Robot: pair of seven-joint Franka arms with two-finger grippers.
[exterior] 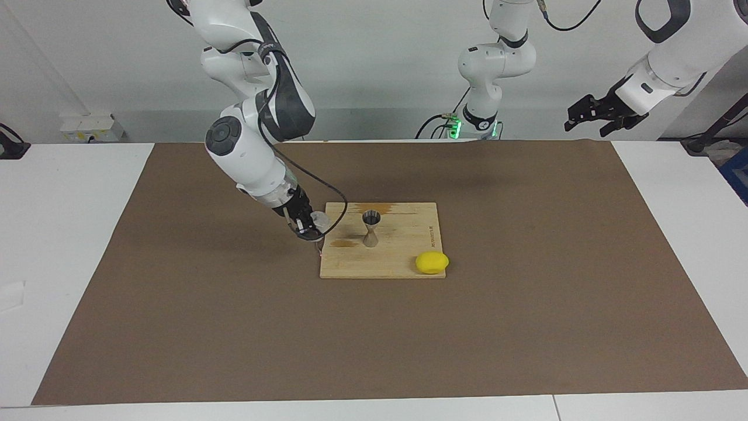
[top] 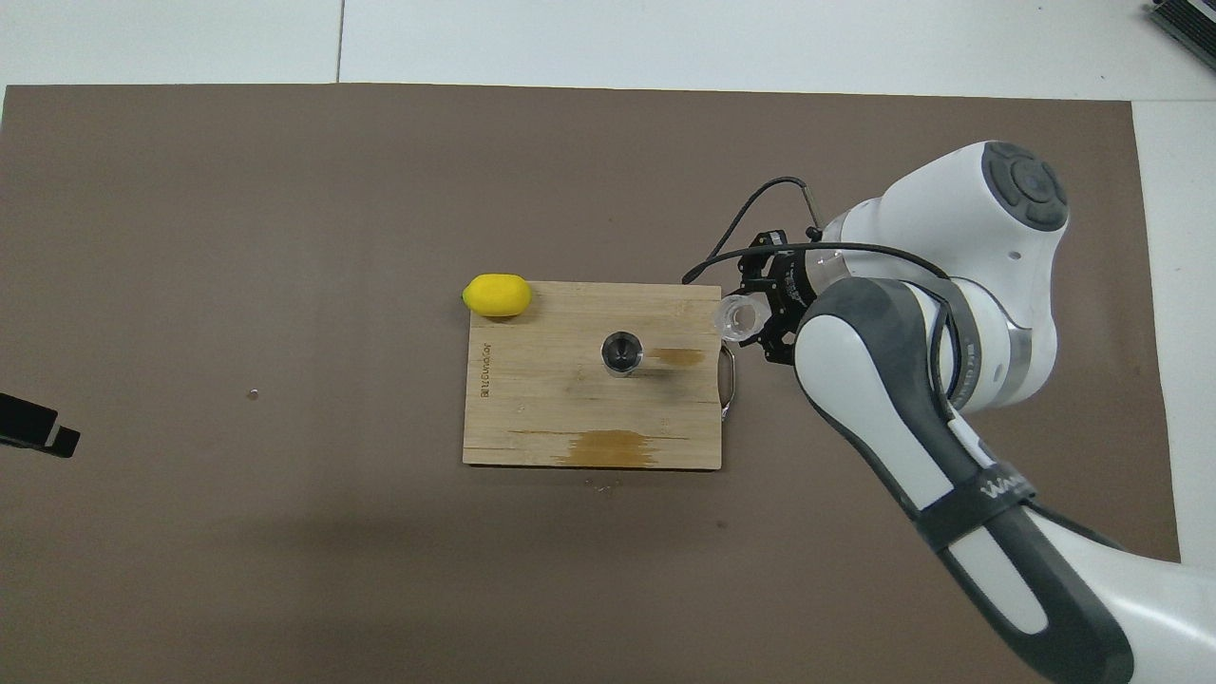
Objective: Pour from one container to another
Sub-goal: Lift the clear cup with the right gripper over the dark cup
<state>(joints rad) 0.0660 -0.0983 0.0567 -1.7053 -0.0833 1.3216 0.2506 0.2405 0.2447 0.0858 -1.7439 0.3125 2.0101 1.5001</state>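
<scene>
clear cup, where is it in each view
Facing view: the clear cup is held in the right gripper, at the wooden board's handle edge.
Overhead view: the clear cup is at the same handle edge of the board.
Shared landmark: the steel jigger mid-board.
</scene>
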